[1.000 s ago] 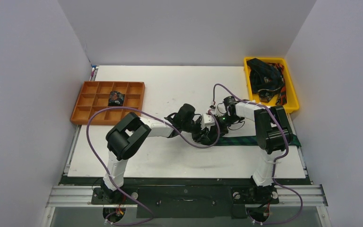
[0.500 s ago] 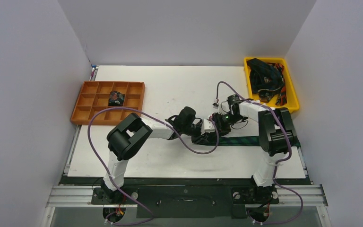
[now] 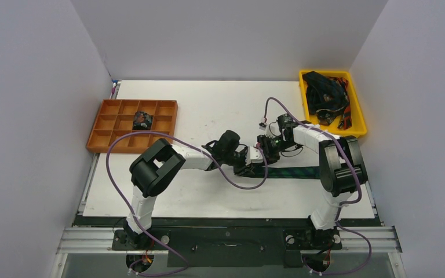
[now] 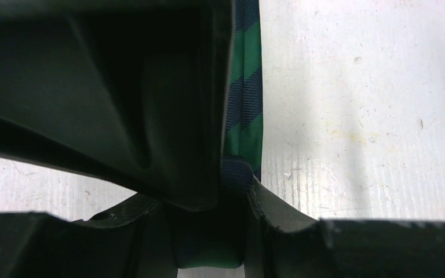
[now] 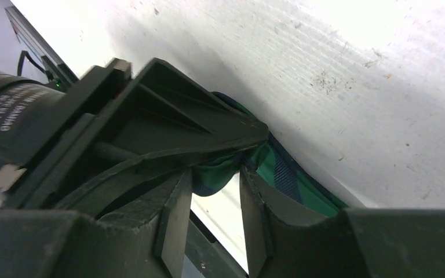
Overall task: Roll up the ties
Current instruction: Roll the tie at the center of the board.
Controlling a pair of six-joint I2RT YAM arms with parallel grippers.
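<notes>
A green and navy plaid tie lies flat on the white table, running right from the two grippers. My left gripper is shut on its rolled end, and the fabric fills the gap between its fingers. My right gripper meets it from the far side, its fingertips closing on a fold of the same tie. The two grippers touch each other. A small dark coil sits in the orange tray. More ties are piled in the yellow bin.
The orange compartment tray stands at the left and the yellow bin at the back right corner. Purple cables loop over both arms. The right arm's elbow hangs over the tie's right end.
The right arm's elbow has swung to the right and the right gripper has risen slightly. The left gripper has closed on the tie's end, and the right is closing on it.
</notes>
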